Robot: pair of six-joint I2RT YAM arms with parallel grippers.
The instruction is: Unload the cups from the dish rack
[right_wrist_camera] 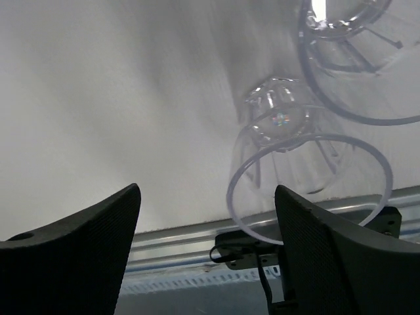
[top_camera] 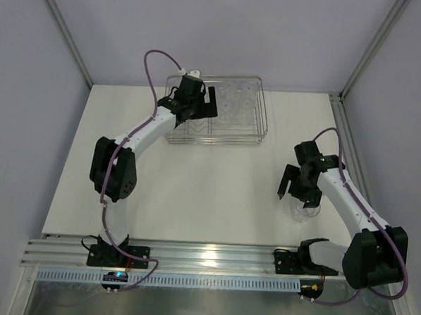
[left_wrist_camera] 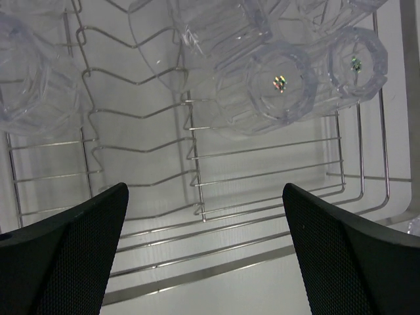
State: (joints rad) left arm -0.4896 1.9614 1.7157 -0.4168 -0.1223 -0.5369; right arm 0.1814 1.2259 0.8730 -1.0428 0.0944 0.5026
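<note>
Silvery wire is what the dish rack (top_camera: 218,139) is made of, and it is set at the far edge of the white tabletop (top_camera: 208,193), about midway between left and right. Several clear plastic cups (left_wrist_camera: 275,85) are crowded in its far part, their faceted bases turned toward the left wrist camera, while the near wire rows and V-shaped dividers are left bare. The left claw (left_wrist_camera: 205,190) is held above the rack with its fingers spread wide and nothing gripped. Well apart from the rack, near the right front of the tabletop, the right claw (right_wrist_camera: 207,190) is also seen wide, with no cup clamped between its fingers. Just beyond its right finger a cup (right_wrist_camera: 308,190) is seen on the tabletop, rim toward the camera, and a second cup (right_wrist_camera: 354,59) is placed close beside it.
</note>
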